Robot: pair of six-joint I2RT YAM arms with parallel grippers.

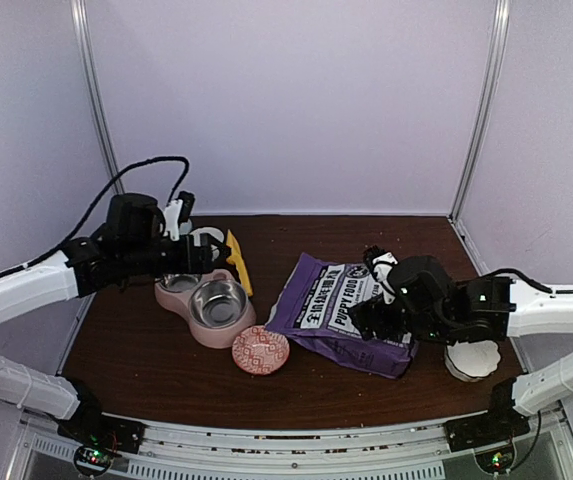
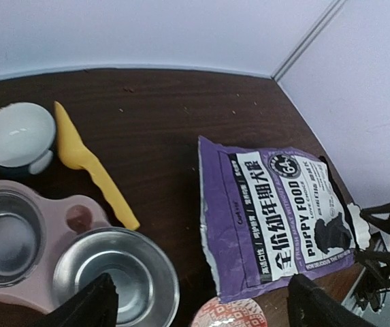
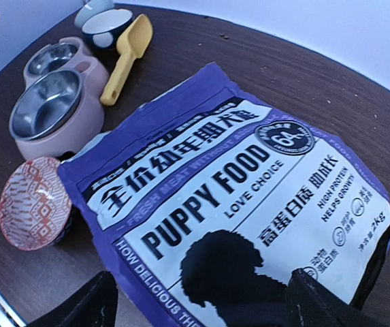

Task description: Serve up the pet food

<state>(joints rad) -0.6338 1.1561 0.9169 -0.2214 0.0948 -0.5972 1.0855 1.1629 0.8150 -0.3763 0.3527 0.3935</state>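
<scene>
Glossy purple bag [image 3: 235,197], shiny steel bowls [image 2: 116,283], matt wooden table [image 1: 166,360].

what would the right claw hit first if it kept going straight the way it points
The purple puppy food bag, lying flat directly ahead of the right claw; the gap is hard to judge.

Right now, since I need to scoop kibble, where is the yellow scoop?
In the top view, the yellow scoop lies left of centre, between the pink feeder and the purple bag, nearer the feeder.
</scene>
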